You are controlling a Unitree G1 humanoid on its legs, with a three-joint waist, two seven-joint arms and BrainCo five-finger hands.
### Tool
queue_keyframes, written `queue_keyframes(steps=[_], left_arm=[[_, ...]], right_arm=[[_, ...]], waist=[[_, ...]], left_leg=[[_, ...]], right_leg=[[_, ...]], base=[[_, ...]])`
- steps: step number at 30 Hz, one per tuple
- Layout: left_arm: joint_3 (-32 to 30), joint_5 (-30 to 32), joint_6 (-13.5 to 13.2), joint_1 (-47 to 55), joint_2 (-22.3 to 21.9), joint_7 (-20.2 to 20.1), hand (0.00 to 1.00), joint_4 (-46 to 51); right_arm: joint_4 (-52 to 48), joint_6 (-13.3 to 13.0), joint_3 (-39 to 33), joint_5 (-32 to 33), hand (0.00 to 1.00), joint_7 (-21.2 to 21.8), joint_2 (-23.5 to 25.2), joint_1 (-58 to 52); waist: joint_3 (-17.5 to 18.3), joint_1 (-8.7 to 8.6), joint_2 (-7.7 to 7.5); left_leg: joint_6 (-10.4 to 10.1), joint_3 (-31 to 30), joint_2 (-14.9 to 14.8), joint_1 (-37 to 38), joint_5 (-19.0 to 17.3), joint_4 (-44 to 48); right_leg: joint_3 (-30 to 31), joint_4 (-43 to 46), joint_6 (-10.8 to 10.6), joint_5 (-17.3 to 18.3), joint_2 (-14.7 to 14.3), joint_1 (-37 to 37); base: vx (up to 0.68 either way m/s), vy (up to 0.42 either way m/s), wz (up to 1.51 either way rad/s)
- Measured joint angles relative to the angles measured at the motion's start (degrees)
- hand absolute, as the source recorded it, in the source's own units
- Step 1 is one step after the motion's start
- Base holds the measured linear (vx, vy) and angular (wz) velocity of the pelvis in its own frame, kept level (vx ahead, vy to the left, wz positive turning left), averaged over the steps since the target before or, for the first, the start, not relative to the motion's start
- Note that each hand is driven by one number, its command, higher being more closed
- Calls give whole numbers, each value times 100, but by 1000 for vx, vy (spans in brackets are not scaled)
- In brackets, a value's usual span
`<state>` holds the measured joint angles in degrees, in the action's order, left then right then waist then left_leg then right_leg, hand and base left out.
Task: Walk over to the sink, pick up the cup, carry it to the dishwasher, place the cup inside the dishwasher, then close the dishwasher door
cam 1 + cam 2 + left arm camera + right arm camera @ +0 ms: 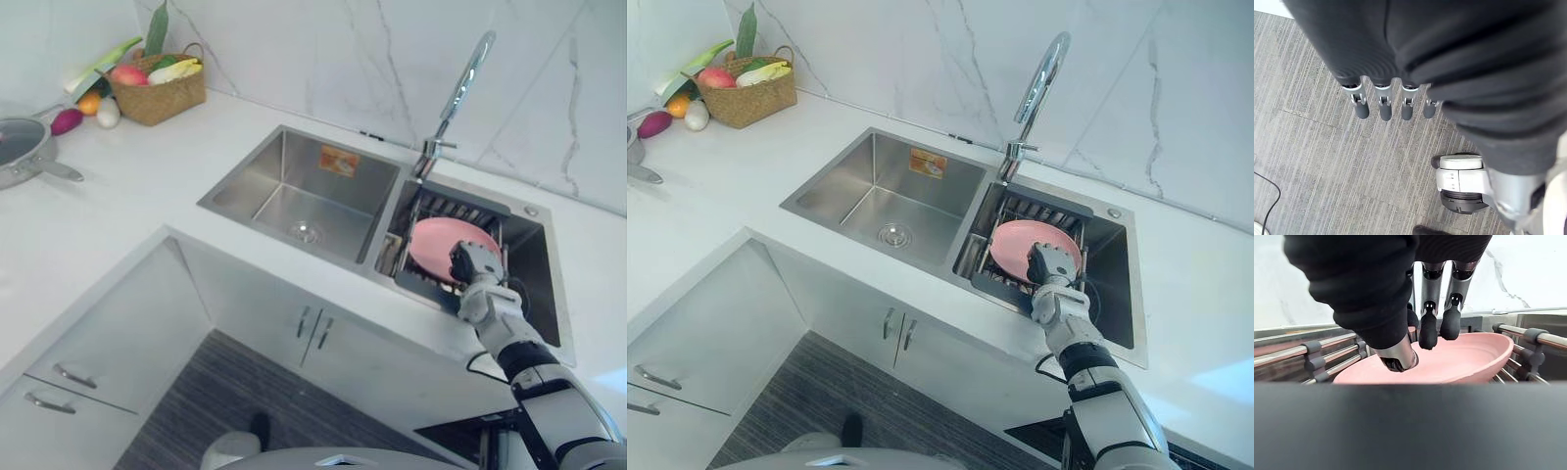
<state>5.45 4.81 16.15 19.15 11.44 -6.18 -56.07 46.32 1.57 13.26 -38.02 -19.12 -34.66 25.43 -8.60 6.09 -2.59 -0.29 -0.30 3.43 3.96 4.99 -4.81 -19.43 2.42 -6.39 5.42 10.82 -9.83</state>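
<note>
Pickup step: the right hand (1051, 266) hangs over the pink plate (1011, 245) (a plate rather than a cup) in the sink (872, 196) rack (1043, 212), fingers loosely extended, grasping nothing. Next, I judge, they must close on its rim. The left hand (1382, 105) dangles, fingers straight.

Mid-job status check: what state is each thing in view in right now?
Pink dish: lying on the sink rack.
Right robot hand: open, fingertips at the pink dish.
Left robot hand: open, holding nothing, above the floor.
Faucet: no water running.
Cabinet doors: shut.
</note>
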Motion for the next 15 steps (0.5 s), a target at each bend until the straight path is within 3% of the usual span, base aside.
queue_keyframes(steps=[3, 6, 8, 9, 11, 15], left_arm=[[29, -3, -20, 0, -13, 2, 0, -67], [17, -2, -63, 1, -52, 2, 0, -78], [-39, -1, -111, -18, -133, 5, 0, -52], [-96, 0, -112, -17, -199, 6, 0, 2], [-162, 4, -96, 18, -252, 36, 0, 98], [-298, 0, -77, 40, -368, 116, 0, 216]], right_arm=[[13, 139, -79, 748, 0, -359, 1, 0], [-57, 66, -588, 1705, 0, -682, 155, -13], [-442, -121, -1269, 2381, 0, -1132, 289, -26], [-896, -303, -1604, 2668, 0, -1295, 318, -45], [-1561, -503, -1925, 2910, 0, -1389, 382, -72], [-2640, -960, -2301, 3331, 0, -1333, 656, -299]], waist=[[-2, -18, 7], [8, -80, 55], [52, -111, 135], [80, -122, 256], [104, -138, 346], [190, -137, 346]], left_leg=[[3, -2, -7, -1, -3, -2], [23, 5, -7, -18, -16, -2], [26, 20, -5, -60, -18, -2], [27, 31, -3, -109, -19, -1], [33, 40, 5, -113, -8, 1], [77, 46, -75, 3, 37, 34]], right_leg=[[0, 0, 4, -3, -6, 0], [10, -7, 4, -3, -6, 18], [22, -22, 6, -3, -3, 53], [43, -37, 12, -7, -4, 105], [78, -73, -15, -95, -4, 102], [147, -108, -150, -235, -102, -25]], base=[[0, 0, 0], [0, 0, 0], [0, 0, 0], [23, 14, -3], [60, 1, -2], [120, -77, 0]])
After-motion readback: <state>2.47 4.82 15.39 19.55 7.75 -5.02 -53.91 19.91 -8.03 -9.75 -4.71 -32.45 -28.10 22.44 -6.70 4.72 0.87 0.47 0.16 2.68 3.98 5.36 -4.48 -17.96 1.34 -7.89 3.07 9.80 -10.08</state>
